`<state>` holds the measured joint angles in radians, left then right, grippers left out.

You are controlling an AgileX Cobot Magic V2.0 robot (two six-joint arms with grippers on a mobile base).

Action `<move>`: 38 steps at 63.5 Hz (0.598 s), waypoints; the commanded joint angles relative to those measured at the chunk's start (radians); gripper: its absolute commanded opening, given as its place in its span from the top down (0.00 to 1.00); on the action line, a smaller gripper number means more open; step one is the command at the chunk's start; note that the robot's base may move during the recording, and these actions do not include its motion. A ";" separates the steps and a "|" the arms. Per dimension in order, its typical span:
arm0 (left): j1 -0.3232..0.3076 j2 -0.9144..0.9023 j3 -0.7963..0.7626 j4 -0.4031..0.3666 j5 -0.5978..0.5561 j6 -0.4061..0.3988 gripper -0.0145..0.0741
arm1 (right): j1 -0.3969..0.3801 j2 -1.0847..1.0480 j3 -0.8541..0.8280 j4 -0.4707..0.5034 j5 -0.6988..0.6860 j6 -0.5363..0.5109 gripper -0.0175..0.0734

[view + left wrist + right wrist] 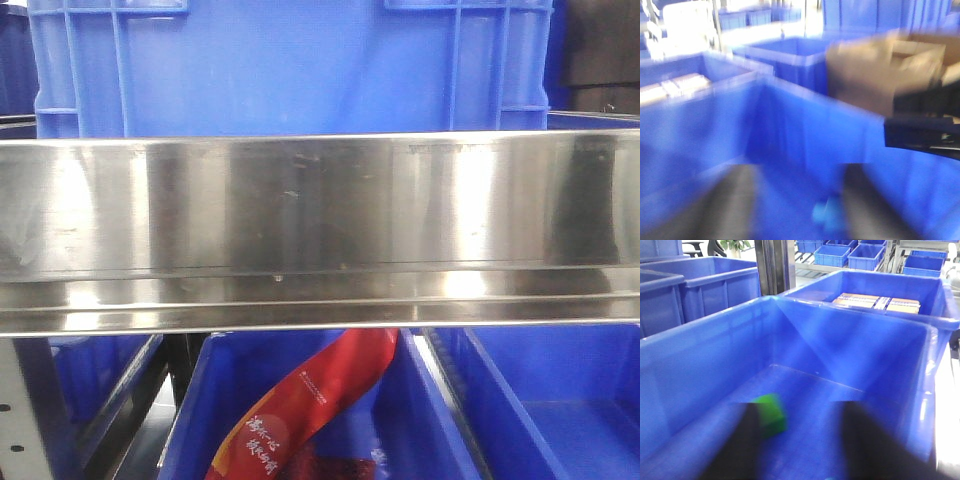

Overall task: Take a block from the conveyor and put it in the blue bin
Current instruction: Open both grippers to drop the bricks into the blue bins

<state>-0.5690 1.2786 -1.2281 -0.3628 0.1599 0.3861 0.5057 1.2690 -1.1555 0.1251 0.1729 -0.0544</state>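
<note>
In the right wrist view a green block lies blurred inside a large blue bin, just beside the left finger. My right gripper hangs over the bin floor, open, with nothing between its fingers. The left wrist view is smeared by motion. There my left gripper is open above the same blue bin. A small light-blue block shows between its fingers, next to the right one. The conveyor is out of view.
A shiny steel rail crosses the front view, with blue bins above and below it and a red packet in one. A cardboard box and a dark object stand right of the left gripper. Flat boxes fill a neighbouring bin.
</note>
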 commanded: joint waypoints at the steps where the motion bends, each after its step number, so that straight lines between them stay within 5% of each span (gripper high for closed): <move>1: -0.007 -0.042 -0.011 -0.018 -0.020 0.002 0.80 | 0.002 -0.028 -0.009 0.002 -0.007 0.000 0.87; 7: 0.009 -0.054 -0.011 -0.014 -0.020 0.002 0.96 | 0.002 -0.031 -0.009 0.002 -0.020 0.000 0.99; 26: 0.072 -0.142 0.024 -0.032 0.024 0.002 0.96 | -0.026 -0.121 0.023 0.002 -0.054 0.000 0.99; 38: 0.147 -0.339 0.225 -0.032 0.078 0.002 0.96 | -0.079 -0.273 0.185 0.002 -0.086 0.000 0.99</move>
<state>-0.4441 1.0199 -1.0816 -0.3826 0.2084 0.3868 0.4485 1.0613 -1.0370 0.1251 0.1097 -0.0523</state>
